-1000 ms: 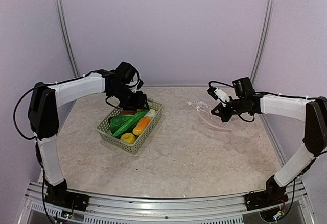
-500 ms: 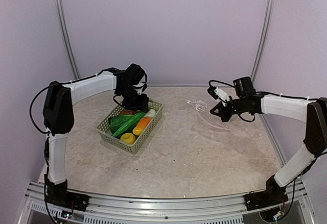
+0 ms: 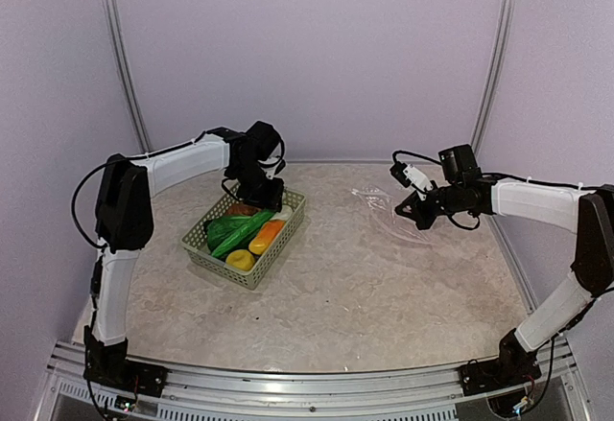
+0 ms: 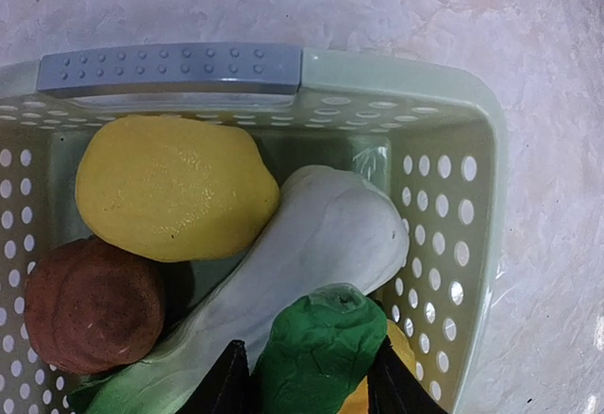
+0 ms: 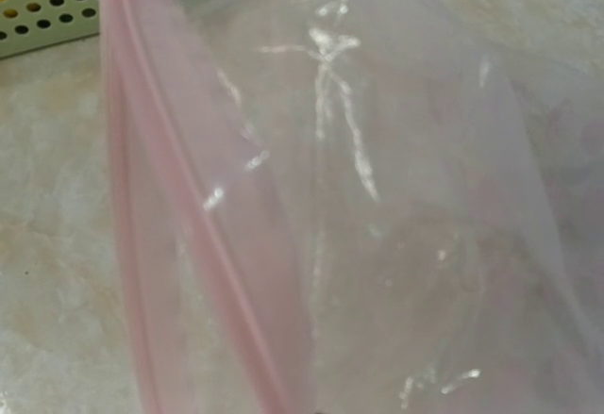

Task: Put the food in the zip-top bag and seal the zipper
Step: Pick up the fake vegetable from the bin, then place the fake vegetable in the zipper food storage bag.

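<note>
L claw [image 4: 307, 381] narrow round green cucumber-like toy piece [image 4: 316, 343] in pale green perforated basket [image 4: 406, 65]; firm hold can't be told. It may slip, or drag white piece [image 4: 321, 235] up. R claw [image 3: 405, 212] clamps clear floppy zip-top bag [image 5: 377, 197]; slack mouth could block entry.

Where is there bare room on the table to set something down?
The widest bare patch of the marbled table lies between the pale green slatted plastic basket and the right arm's base. A narrower strip runs between basket and the clear floppy plastic bag. Crowded: inside the basket, where the left gripper hangs over the toy fruits and vegetables.
</note>
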Robot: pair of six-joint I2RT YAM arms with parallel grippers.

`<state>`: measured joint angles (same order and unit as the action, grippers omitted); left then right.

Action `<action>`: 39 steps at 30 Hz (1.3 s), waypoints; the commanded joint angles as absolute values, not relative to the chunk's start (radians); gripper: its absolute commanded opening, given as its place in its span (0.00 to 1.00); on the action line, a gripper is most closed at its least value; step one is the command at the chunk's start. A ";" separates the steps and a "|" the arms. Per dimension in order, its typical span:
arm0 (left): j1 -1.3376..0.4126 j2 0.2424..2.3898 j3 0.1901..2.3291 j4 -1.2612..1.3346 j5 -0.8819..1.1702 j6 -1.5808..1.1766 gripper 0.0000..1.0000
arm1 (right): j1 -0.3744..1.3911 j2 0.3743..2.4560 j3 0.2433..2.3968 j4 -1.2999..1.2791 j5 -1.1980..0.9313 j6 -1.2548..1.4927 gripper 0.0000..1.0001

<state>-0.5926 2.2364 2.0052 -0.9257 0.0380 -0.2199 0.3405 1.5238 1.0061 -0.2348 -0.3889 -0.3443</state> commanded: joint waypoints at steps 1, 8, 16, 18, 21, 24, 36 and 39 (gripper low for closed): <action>-0.600 2.260 2.038 -0.960 0.012 -0.194 0.32 | 0.339 1.499 1.002 -0.245 -0.395 -0.348 0.00; -0.621 2.153 2.041 -0.956 -0.093 -0.157 0.18 | 0.339 1.499 1.041 -0.285 -0.382 -0.351 0.00; -0.673 1.951 1.978 -0.828 -0.175 -0.120 0.00 | 0.339 1.497 1.127 -0.359 -0.362 -0.322 0.00; -0.708 1.894 1.916 -0.720 -0.197 -0.088 0.00 | 0.339 1.511 1.164 -0.393 -0.379 -0.307 0.00; -0.768 1.792 1.808 -0.514 -0.198 -0.060 0.00 | 0.339 1.549 1.228 -0.470 -0.414 -0.290 0.00; -0.821 1.706 1.715 -0.309 -0.165 -0.057 0.00 | 0.340 1.578 1.288 -0.527 -0.441 -0.267 0.00; -0.997 1.656 1.444 0.617 0.020 0.032 0.00 | 0.344 1.597 1.387 -0.617 -0.592 -0.206 0.00; -1.023 1.718 1.457 0.773 0.012 0.055 0.00 | 0.345 1.590 1.387 -0.624 -0.612 -0.199 0.00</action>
